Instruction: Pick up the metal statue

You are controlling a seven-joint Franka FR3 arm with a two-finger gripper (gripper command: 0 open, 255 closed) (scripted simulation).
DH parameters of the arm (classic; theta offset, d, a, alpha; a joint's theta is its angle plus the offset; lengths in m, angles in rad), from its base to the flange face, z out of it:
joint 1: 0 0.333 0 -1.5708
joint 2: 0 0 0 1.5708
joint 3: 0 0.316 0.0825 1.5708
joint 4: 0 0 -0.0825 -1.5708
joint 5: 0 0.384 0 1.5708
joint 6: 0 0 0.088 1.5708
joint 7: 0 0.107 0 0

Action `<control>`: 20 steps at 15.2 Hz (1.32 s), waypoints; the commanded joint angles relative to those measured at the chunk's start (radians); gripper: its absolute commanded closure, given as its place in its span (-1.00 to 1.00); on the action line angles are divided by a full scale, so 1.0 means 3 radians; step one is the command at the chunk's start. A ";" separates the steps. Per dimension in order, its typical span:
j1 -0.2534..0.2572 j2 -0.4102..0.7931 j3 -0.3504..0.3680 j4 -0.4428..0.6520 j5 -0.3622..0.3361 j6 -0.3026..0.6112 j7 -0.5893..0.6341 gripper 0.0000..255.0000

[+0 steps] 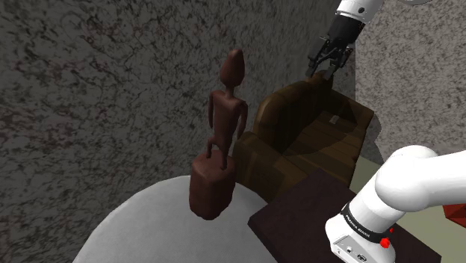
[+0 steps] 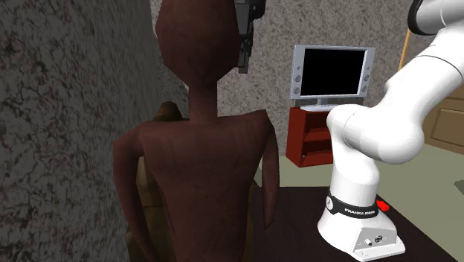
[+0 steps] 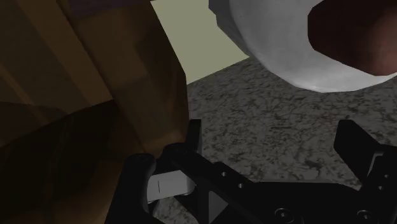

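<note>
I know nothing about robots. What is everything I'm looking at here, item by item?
statue: 1, reddish brown, standing upright on the round table
round table: 1, pale grey-white, next to the stand
armchair: 1, brown, behind the statue in the shoulder view
screen: 1, silver frame with black display, on top of the cabinet
cabinet: 1, red, beyond the arm in the second exterior view
stand: 1, dark brown, carrying the arm
arm: 1, white with dark joints, reaching up from the stand
tool: 1, black, fingers open and holding nothing, above the armchair in the shoulder view, apart from the statue
</note>
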 commanded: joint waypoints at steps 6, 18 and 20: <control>0.0143 0.0747 0.0173 0.0388 0.0222 -0.0151 0.0157 -1.00; 0.0462 0.2521 0.0526 0.1501 0.0721 -0.0631 0.0536 -1.00; 0.0517 0.2816 0.0582 0.1714 0.0803 -0.0725 0.0608 -1.00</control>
